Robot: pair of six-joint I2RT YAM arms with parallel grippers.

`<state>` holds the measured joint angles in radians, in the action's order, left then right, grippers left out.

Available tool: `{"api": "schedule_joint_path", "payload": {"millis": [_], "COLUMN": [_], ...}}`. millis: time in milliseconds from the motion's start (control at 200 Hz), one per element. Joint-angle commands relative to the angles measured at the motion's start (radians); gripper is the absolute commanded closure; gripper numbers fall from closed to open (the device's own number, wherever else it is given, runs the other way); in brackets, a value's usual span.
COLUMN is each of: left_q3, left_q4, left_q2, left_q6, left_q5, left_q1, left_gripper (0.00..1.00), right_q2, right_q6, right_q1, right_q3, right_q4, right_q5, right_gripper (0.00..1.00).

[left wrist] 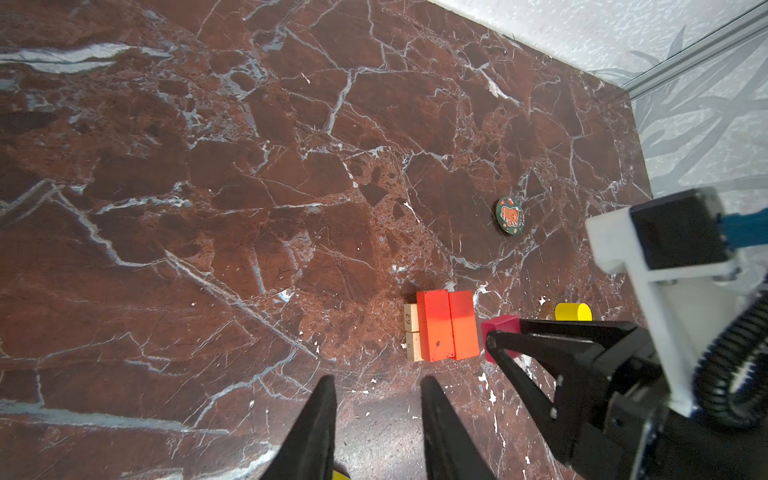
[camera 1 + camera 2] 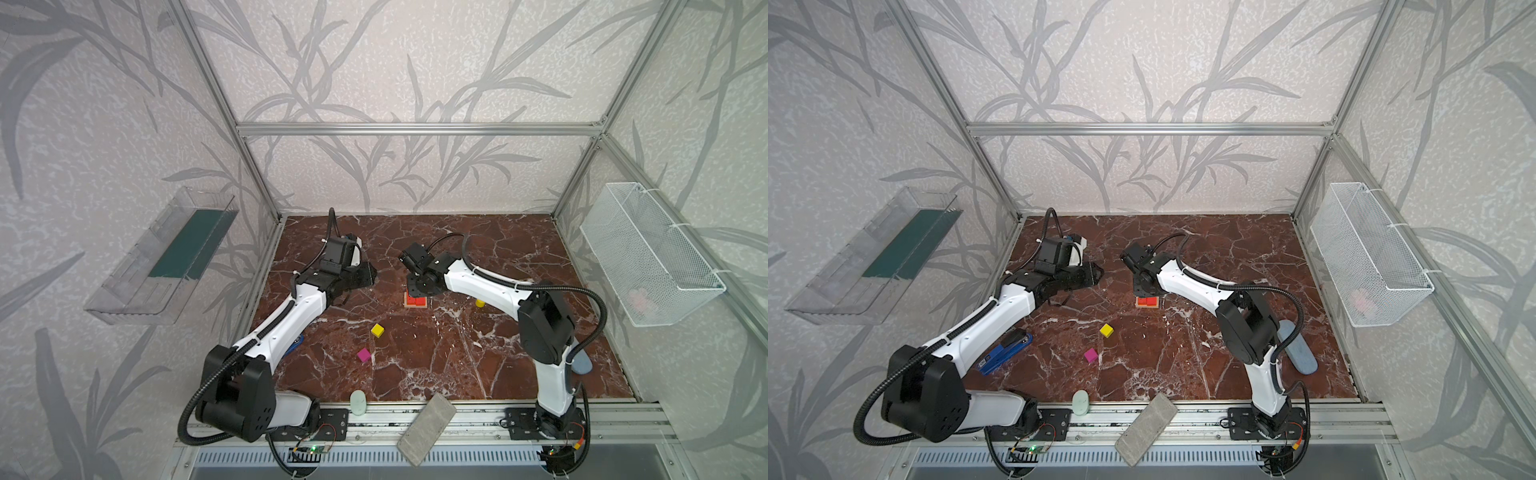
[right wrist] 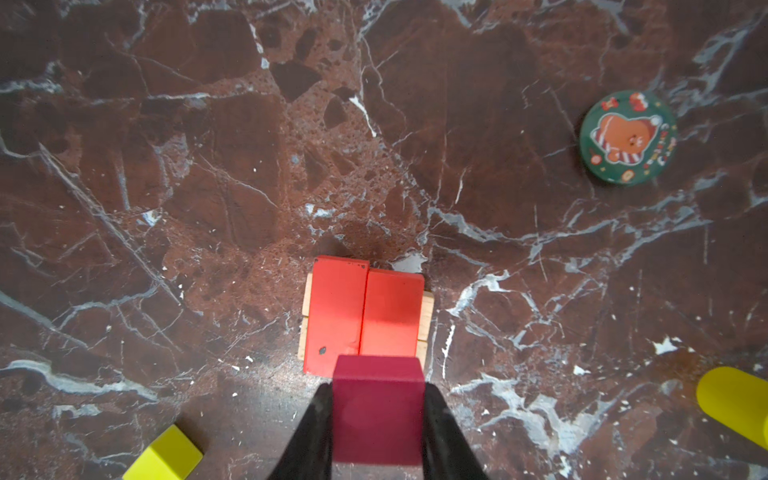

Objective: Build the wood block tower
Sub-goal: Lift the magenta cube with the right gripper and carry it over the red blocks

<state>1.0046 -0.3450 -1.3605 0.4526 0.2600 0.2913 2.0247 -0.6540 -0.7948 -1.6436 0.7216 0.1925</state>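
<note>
My desk looks like polished red-brown marble, veined white, with a soft sheen. The tan bars are bare, unpainted wood. The red flat rectangles wear smooth satin paint, chipped in one dark spot. The magenta cube in my right pincer is painted matt. The pincer's fingers are matt black plastic. The round badge shines glossy; the grey brick looks rough.

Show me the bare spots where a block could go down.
Free: the marble tabletop between the loose yellow wood cube and the right arm's base; also the back-right corner. Crowded: around the red-on-tan stack, where the right gripper holds a magenta wood cube, yellow cylinder nearby.
</note>
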Motion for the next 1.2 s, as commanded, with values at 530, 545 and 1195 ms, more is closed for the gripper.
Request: {"api": "schedule_joint_path", "payload": {"millis": [530, 545, 1195], "left_q3": [-0.02, -0.021, -0.021], "left_q4": [0.0, 0.0, 0.003], "left_q2": [0.041, 0.042, 0.037], "left_q6": [-0.005, -0.005, -0.008], "left_q5": [0.015, 0.015, 0.018], "left_q1": [-0.017, -0.018, -0.024], "left_gripper": [0.66, 0.66, 0.66], "right_q2": [0.101, 0.101, 0.132], "right_q6": [0.049, 0.048, -0.039], "right_q1": [0.017, 0.016, 0.029], "right_q3": [-0.087, -0.088, -0.105], "right_q4": [0.078, 0.078, 0.049], "right_q5": [-0.015, -0.013, -0.015], "right_gripper": [0.81, 0.8, 0.8]}}
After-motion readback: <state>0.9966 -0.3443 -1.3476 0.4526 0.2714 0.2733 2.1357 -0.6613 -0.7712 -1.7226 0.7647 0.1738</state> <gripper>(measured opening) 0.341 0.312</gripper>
